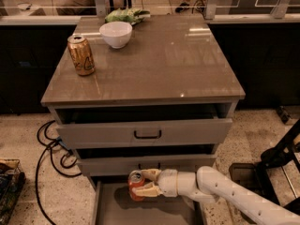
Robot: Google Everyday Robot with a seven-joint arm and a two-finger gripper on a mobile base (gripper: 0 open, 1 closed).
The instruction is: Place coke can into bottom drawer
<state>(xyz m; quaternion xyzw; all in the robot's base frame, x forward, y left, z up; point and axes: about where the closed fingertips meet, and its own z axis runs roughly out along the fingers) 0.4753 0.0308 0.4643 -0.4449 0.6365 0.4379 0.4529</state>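
The coke can (136,185), red with a silver top, is upright in my gripper (146,182), whose pale fingers (150,189) are closed around its right side. It hangs above the floor of the pulled-out bottom drawer (112,210), near the drawer's back and below the middle drawer front. My white arm (225,191) reaches in from the lower right.
A gold-brown can (81,55), a white bowl (116,33) and a green bag (126,16) sit on the cabinet top. The top drawer (145,132) with a black handle is slightly out. Black cables (51,149) lie on the floor at left; a dark stand (276,158) at right.
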